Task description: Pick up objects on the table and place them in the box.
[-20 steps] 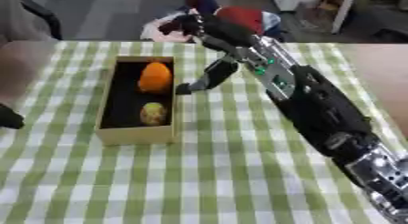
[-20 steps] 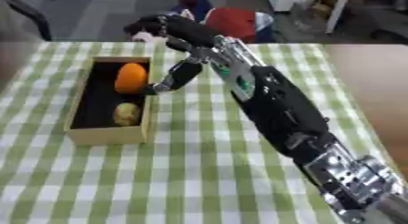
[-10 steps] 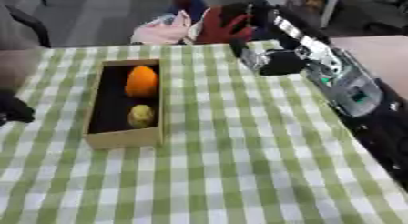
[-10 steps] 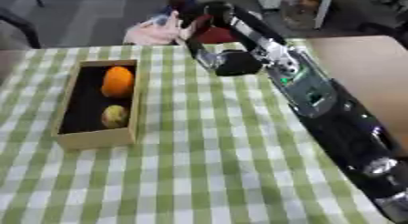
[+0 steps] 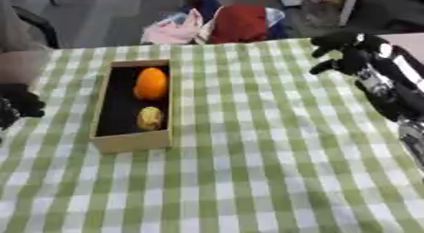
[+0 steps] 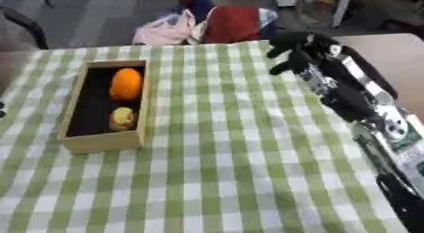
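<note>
**Right hand empty above the far edge, two fruits in the box**

The black right hand (image 6: 291,51) has its fingers curled and holds nothing, touching no object (it sits at about 2 o'clock over the green-and-white checked surface (image 5: 248,170)). The shallow tan cardboard box (image 5: 131,142) lies at 10 o'clock and contains a round orange fruit (image 5: 151,83) at its far end and a small yellowish fruit (image 5: 150,118) just nearer. The right arm slants from 4 o'clock up to the hand. The left hand (image 5: 16,104) shows dark at 9 o'clock; I cannot tell its fingers.
</note>
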